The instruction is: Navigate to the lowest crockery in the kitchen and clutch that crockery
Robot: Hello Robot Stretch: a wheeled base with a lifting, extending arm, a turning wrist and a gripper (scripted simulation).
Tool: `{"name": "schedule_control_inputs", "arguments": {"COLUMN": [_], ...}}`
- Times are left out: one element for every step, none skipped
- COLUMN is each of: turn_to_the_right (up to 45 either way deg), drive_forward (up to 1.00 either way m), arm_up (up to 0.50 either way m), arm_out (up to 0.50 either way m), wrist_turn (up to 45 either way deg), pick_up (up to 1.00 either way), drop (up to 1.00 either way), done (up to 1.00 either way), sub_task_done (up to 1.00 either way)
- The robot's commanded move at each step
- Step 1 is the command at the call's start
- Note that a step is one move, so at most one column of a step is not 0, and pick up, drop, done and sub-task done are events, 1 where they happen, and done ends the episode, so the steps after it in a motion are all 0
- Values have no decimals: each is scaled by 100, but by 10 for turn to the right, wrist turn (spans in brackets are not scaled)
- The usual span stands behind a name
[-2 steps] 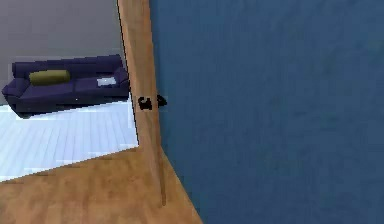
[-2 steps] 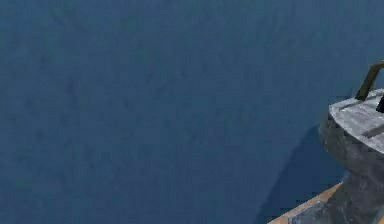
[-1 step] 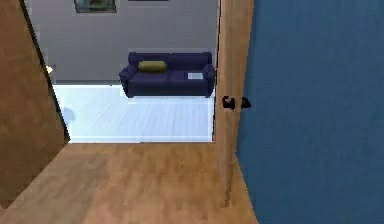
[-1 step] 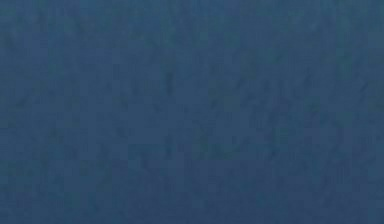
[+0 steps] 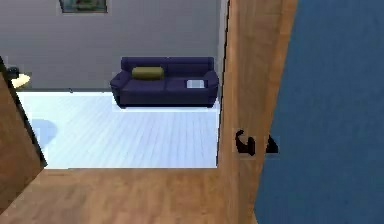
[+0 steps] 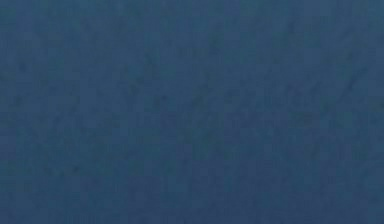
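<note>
I am facing a doorway, with a wooden door (image 5: 250,70) standing right of centre, its dark handle (image 5: 245,143) showing, and a blue wall (image 5: 335,120) filling the right edge. Through the opening, a dark sofa (image 5: 165,90) is sitting at upper centre on a pale floor (image 5: 120,130), carrying an olive cushion (image 5: 147,72) and a white item (image 5: 195,85). My side view is looking onto a blue surface (image 6: 192,112). I cannot tell my gripper's state, nor where the crockery is lying.
</note>
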Motion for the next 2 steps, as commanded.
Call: {"name": "schedule_control_inputs", "arguments": {"turn_to_the_right": [-300,0], "drive_forward": [0,100], "arm_up": [0,0], "arm_out": [0,0], "wrist_turn": [0,0], "pick_up": [0,0], "drop": [0,0], "done": [0,0], "sub_task_done": [0,0]}}
